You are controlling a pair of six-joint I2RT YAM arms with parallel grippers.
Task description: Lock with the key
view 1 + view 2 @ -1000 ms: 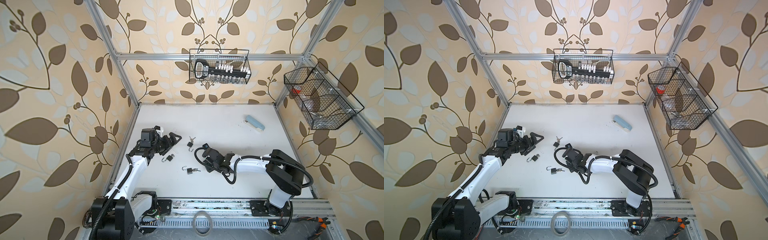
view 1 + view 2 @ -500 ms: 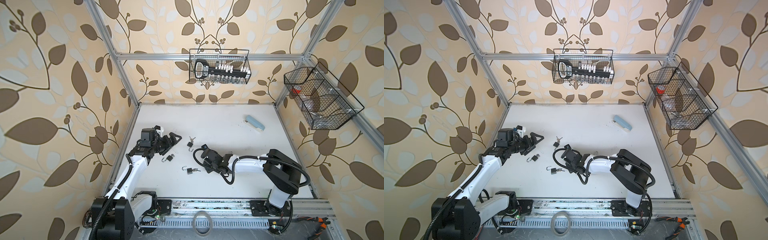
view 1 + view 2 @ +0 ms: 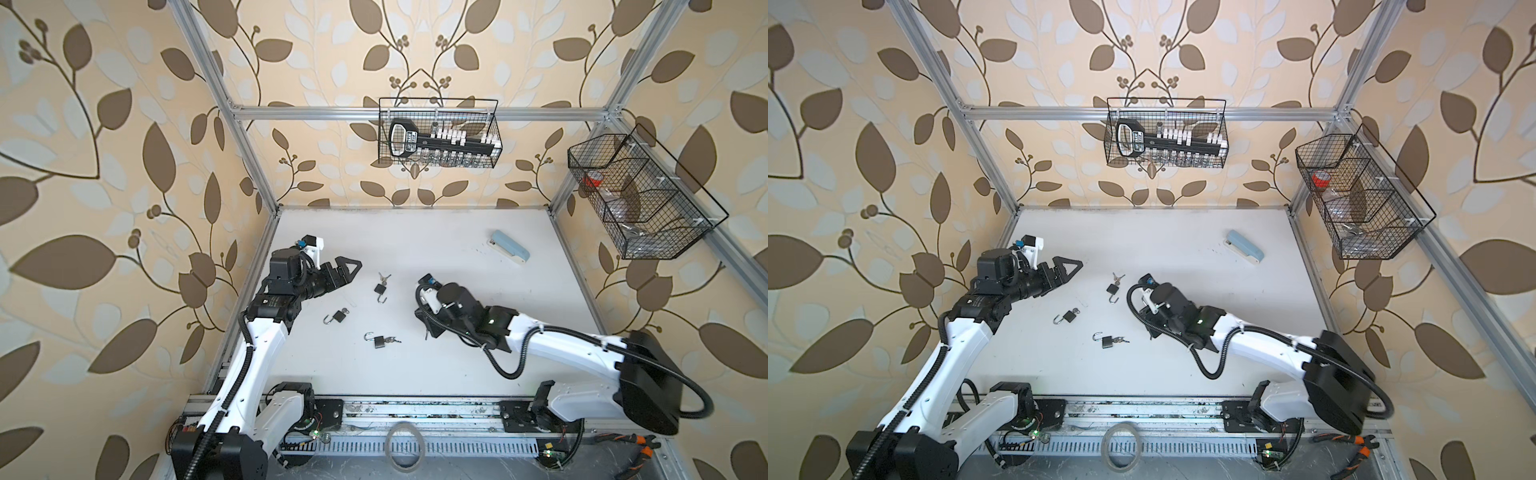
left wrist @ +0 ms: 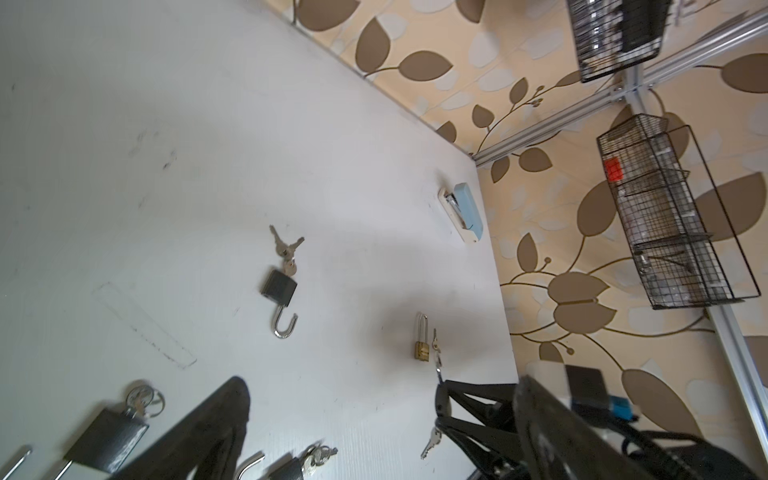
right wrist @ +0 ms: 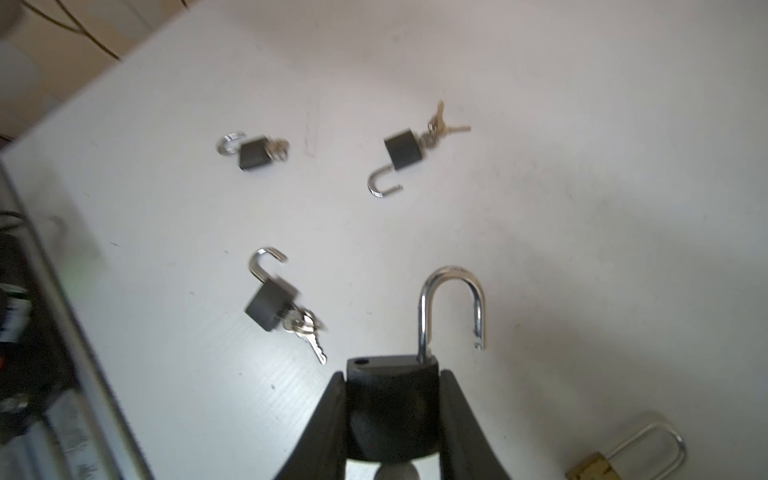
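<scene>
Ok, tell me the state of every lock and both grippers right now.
left gripper: open, empty
right gripper: shut on held black padlock
held black padlock: shackle open
far black padlock: shackle open, key inserted
left black padlock: shackle open, key ring at its base
near black padlock: shackle open, key inserted
brass padlock: shackle looks closed

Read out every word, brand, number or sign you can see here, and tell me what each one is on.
No text is legible.
On the white label of the black socket rail in the back wire basket: print, too small and blurred to read.
On the black padlock in the right gripper: no marking shows.
On the small brass padlock: too small to tell.
</scene>
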